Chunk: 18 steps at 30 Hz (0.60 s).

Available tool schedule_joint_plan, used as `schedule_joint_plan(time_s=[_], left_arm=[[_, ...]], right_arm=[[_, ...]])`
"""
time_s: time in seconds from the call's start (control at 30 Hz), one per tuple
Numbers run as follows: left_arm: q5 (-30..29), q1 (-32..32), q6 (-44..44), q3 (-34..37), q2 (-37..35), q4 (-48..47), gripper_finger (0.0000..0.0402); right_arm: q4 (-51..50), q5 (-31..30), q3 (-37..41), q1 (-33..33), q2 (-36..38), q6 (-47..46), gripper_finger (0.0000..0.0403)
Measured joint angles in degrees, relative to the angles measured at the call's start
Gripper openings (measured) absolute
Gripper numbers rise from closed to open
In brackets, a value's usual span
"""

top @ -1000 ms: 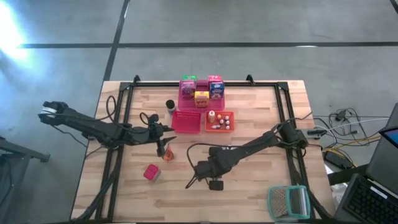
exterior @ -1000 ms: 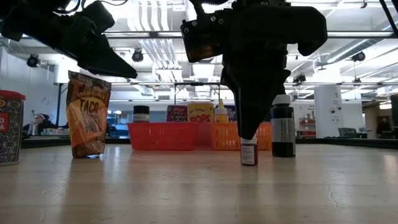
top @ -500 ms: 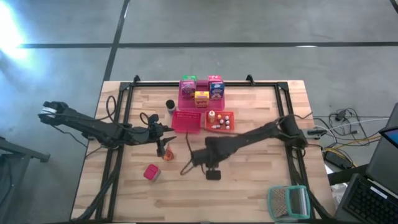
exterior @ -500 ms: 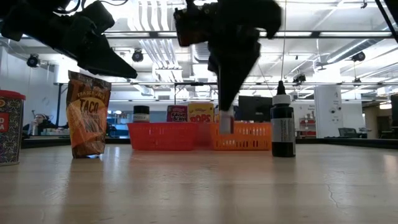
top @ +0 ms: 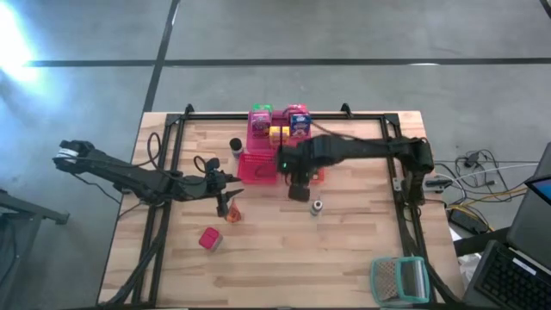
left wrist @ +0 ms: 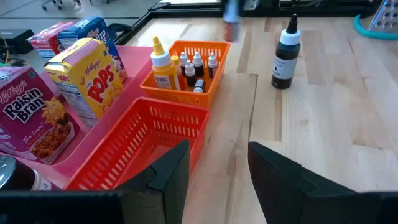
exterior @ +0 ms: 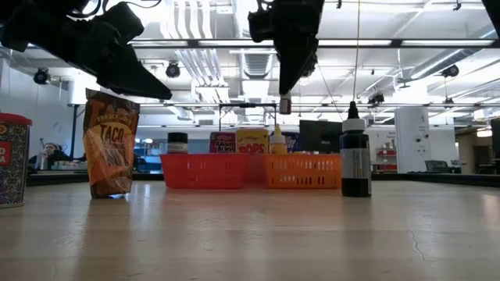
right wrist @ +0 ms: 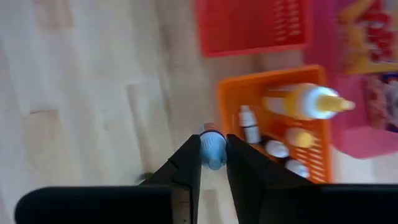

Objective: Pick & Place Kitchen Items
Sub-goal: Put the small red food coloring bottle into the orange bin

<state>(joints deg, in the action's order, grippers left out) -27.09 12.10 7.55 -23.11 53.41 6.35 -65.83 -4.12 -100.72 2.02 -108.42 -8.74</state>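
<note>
Above the orange tray (top: 306, 167), right gripper (right wrist: 212, 153) (arm outstretched) clamped around small bottle (right wrist: 212, 149).

a pale wood tabletop (top: 344, 258) stands on a grey concrete floor (top: 344, 30) crossed by dark seams. glare brightens the floor's far left corner. cables (top: 469, 185) trail on the floor beside the tabletop. level across it, an open hall shows white ceiling lights (exterior: 191, 31), ducts and pale columns (exterior: 406, 136).

"Pops" carton (left wrist: 88, 76), "Raisin Bran" carton (left wrist: 31, 118), "Taco" pouch (exterior: 109, 143)
</note>
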Motion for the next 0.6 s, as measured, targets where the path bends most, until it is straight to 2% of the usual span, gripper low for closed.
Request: schedule_joint_plan(time_s=[0.1,0.33,0.6], left_arm=[[0.0,-0.02,-0.02,0.0,0.0,-0.04,0.0168],[0.02,-0.01,0.43,0.0,0.0,-0.86,0.0168],[0.02,-0.01,2.61,0.0,0.0,-2.94,0.0168]], right_arm=[[0.0,0.02,0.16,3.09,0.68,1.15,0.0054],[0.22,0.15,3.09,7.33,0.63,2.52,0.0078],[5.64,1.42,11.29,7.81,0.77,1.84,0.0053]])
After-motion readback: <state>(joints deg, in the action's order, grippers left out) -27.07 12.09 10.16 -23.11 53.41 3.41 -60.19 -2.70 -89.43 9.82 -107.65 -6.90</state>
